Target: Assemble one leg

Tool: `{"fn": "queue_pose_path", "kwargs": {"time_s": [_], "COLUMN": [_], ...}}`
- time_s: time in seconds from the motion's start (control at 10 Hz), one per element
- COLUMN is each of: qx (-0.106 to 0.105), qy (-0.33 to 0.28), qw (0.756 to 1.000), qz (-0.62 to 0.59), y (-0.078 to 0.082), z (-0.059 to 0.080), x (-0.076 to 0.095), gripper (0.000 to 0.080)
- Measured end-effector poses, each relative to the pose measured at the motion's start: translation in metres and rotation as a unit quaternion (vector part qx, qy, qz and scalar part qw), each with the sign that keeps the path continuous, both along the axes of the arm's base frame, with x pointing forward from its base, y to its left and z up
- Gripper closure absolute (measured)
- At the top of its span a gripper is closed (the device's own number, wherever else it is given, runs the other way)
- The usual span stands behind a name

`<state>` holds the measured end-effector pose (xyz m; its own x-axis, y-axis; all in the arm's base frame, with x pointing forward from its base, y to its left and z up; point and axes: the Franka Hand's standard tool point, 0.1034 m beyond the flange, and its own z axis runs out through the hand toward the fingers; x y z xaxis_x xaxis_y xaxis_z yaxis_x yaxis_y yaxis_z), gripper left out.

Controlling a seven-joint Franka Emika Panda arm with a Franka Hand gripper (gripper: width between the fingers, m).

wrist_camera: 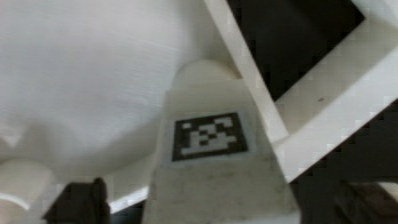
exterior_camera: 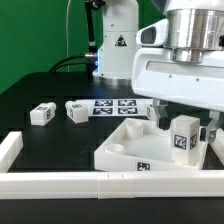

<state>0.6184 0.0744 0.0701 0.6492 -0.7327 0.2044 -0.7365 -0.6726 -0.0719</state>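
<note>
My gripper is open around a white leg whose tag faces the camera. The leg stands upright at the corner of the large white tray-like piece on the exterior view's right. The leg touches the tray. In the wrist view the leg with its tag runs between my dark fingers, over the tray's rim. Two more legs lie on the black table at the exterior view's left.
The marker board lies flat behind the tray, in front of the robot base. White rails border the table's front edge and the exterior view's left side.
</note>
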Motion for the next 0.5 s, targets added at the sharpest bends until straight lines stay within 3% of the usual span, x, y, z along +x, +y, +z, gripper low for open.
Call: {"fn": "queue_pose_path", "kwargs": {"time_s": [0.5], "qx": [0.000], "qy": [0.000], "qw": [1.000], "qz": [0.000], "y": [-0.0001], "z": [-0.0004], "x": [-0.0001], "gripper": [0.0150]}}
